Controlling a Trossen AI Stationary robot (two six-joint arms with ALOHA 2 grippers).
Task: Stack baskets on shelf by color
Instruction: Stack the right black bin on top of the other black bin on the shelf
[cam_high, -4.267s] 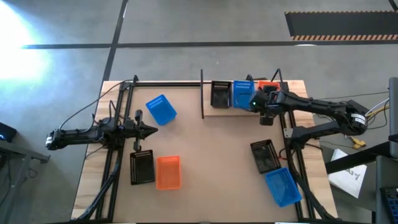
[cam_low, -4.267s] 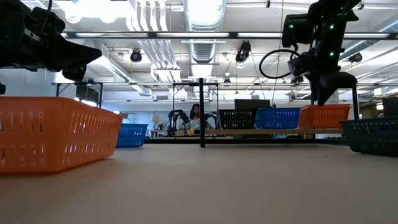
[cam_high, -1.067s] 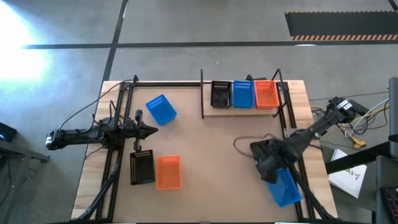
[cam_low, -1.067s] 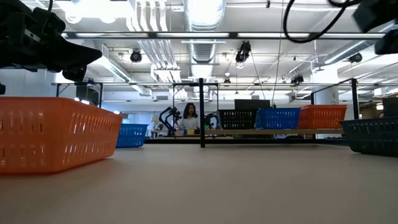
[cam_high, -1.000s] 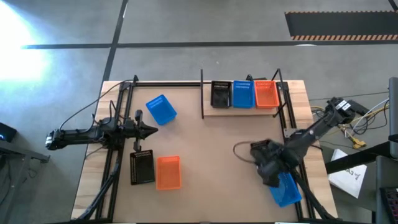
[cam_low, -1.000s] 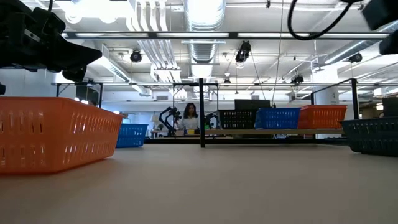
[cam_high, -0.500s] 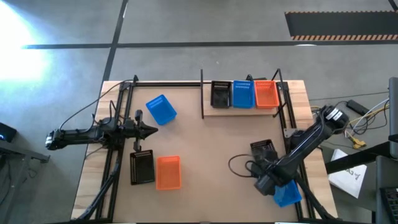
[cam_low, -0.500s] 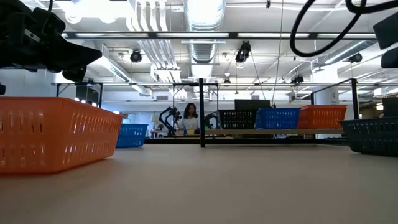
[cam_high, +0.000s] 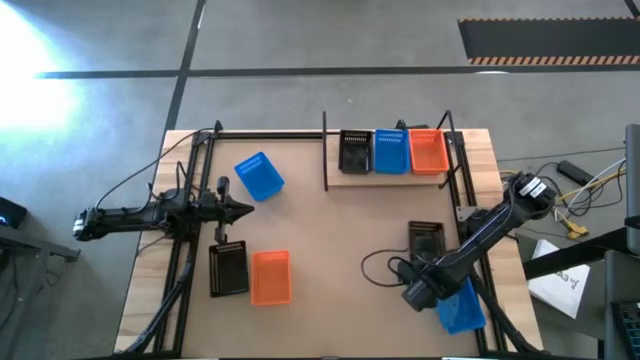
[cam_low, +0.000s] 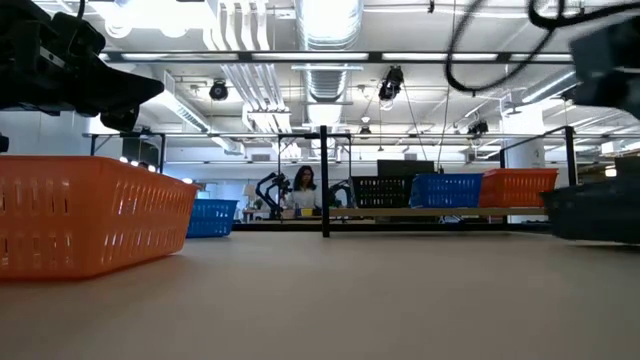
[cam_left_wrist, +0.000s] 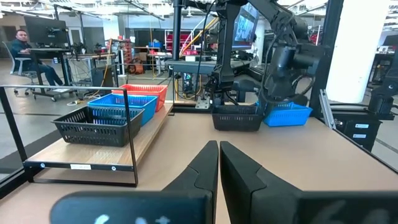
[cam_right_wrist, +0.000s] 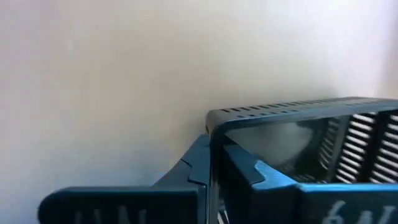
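The left gripper (cam_high: 243, 209) hung shut and empty over the left side of the table (cam_high: 330, 290), its two fingers (cam_left_wrist: 211, 165) pressed together and pointing toward the middle. Just beyond its tip, toward the far edge, a blue basket (cam_high: 259, 175) sat at a slant; nearer the front edge a black basket (cam_high: 228, 269) and an orange basket (cam_high: 270, 276) stood side by side, a small gap between them. Along the far edge, right of centre, the shelf (cam_high: 395, 176) carried three baskets in a row: a black one (cam_high: 355, 152), a blue one (cam_high: 389, 151) and an orange one (cam_high: 427, 151) at the right end. From table height the same three showed in line on the pale plank (cam_low: 420, 211). Farther right, near the table's right edge, another black basket (cam_high: 427, 240) lay just in front of the shelf's corner post. The right gripper (cam_high: 424, 268) had its fingers (cam_right_wrist: 233, 163) closed on the near end wall of that basket, one finger outside the rim and one inside, as the right wrist view showed. Beside the arm, by the front right corner, a second loose blue basket (cam_high: 461, 308) rested partly under the arm. In the room behind, a person (cam_low: 305, 186) stood at a bench.
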